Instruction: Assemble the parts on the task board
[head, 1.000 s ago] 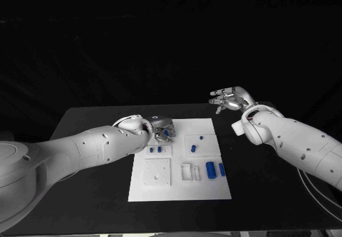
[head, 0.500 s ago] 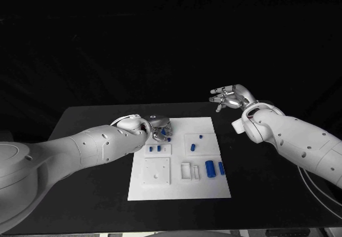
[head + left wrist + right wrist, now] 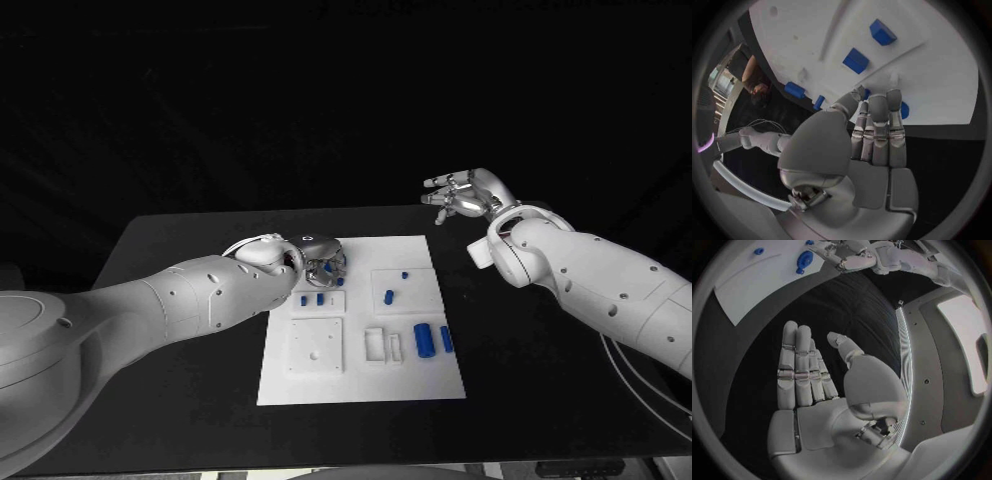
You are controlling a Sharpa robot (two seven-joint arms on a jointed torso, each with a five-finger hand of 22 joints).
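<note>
Two hands: silver left hand (image 3: 320,260) has eased nearer over the white task board (image 3: 361,385), fingers closing on a small blue part (image 3: 903,110) at its far-left corner; grip unconfirmed, so pickup looks underway. Part's axis: can't tell. Silver right hand (image 3: 464,196) stays only partly open, empty, beyond the board.

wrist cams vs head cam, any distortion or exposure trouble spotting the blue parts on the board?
Head view: dark surround, white task board bright, blue parts crisp, no bending. Left wrist view: fisheye curves the board's edges, left hand covers part of a blue piece. Right wrist view: board warped at the rim, bright panel glare beside the right hand.
</note>
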